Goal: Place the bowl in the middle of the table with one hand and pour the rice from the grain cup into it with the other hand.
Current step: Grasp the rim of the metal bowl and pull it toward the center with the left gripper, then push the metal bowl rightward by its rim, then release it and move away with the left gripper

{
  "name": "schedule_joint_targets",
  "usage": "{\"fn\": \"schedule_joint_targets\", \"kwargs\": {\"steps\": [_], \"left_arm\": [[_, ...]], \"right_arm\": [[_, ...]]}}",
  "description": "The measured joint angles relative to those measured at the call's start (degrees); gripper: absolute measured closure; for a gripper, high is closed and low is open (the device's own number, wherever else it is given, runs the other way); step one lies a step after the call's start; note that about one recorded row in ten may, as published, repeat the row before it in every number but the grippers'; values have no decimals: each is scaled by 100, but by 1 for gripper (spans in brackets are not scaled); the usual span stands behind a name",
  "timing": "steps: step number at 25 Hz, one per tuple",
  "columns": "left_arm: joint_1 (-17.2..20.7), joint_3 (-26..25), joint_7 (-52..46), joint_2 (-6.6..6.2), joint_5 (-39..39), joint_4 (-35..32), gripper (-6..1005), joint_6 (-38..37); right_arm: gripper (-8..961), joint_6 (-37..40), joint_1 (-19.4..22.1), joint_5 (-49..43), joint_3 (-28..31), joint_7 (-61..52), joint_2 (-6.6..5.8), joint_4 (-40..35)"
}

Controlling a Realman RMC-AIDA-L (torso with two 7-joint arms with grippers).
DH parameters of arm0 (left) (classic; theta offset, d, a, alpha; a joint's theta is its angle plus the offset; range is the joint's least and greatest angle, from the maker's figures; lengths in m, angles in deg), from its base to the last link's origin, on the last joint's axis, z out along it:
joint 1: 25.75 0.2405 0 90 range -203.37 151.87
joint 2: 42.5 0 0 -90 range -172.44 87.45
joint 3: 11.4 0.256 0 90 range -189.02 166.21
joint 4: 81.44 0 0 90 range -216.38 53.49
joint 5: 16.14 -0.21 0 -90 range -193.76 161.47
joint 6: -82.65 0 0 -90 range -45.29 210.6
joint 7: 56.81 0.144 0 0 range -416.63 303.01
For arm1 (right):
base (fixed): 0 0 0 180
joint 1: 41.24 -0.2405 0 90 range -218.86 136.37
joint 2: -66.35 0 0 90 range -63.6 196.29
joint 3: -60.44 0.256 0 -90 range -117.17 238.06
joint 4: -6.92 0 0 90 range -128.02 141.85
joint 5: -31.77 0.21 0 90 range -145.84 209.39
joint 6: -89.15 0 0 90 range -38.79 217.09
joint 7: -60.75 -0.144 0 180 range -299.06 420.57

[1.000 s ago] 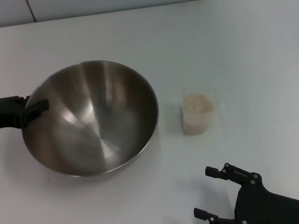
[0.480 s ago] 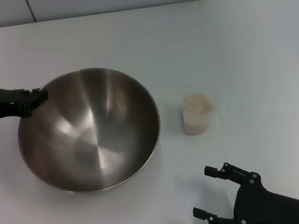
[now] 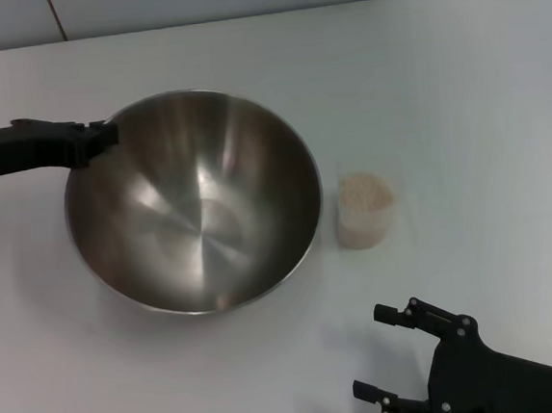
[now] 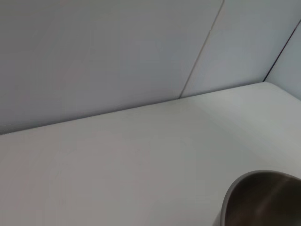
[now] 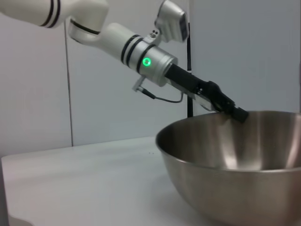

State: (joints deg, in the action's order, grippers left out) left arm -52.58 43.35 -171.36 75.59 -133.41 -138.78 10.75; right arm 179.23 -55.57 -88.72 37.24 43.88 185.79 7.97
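Black and forked, the right claw (image 3: 391, 363) is seen at the near edge of the head view, its fingers spread apart and empty, hovering over the plain matte white worktop (image 3: 460, 94). Just beyond it and slightly to its left, well clear of its fingertips, stands the small clear plastic grain cup (image 3: 364, 209), upright and filled nearly to the brim with pale off-white rice (image 3: 365, 192). The cup is judged light and thin-walled, likely to flex or slip if squeezed hard; a hold around the middle of its side wall, below the rim, is judged the safest, with the cup kept upright until it is over the bowl.

Beyond the right claw and to its left sits the large round brushed stainless-steel bowl (image 3: 194, 200), its near-right rim just beside the cup, though contact cannot be confirmed. The bowl is stiff and smooth, probably slippery on its polished wall, so its thin rim is the only practical place to be gripped. It appears empty, so pouring has not begun.

Farthest off, the left claw (image 3: 104, 136) is closed on the far-left rim of the bowl, as is confirmed in the right wrist view (image 5: 237, 114), where one finger lies over the lip. From the left wrist view only a curved edge of the bowl (image 4: 263, 200) is shown. The bowl seems roughly central, so placement is judged nearly complete.
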Motion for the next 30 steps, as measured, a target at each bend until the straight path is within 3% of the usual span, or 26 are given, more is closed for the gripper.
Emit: {"fn": "schedule_joint_targets", "kwargs": {"steps": [5,16,22,26,30], "left_arm": [[-326,-175,60,0,-250,381,956,124],[-309,-167,276,16,-289,506,959,111],[-271,-253,553,12,62,411,768,-214],[-36,-442,754,-4,316,-151,654,-419],[438,-554,1494,19,909,-633,529,-623]], "right_arm": [[134,7,26,0,0,0,1,0],[134,15,10,0,0,0,-3,0],[134,12,2,0,0,0,-6,0],[134,8,0,0,0,0,-8,0],[134,29,4,0,25,0,-9,0]]}}
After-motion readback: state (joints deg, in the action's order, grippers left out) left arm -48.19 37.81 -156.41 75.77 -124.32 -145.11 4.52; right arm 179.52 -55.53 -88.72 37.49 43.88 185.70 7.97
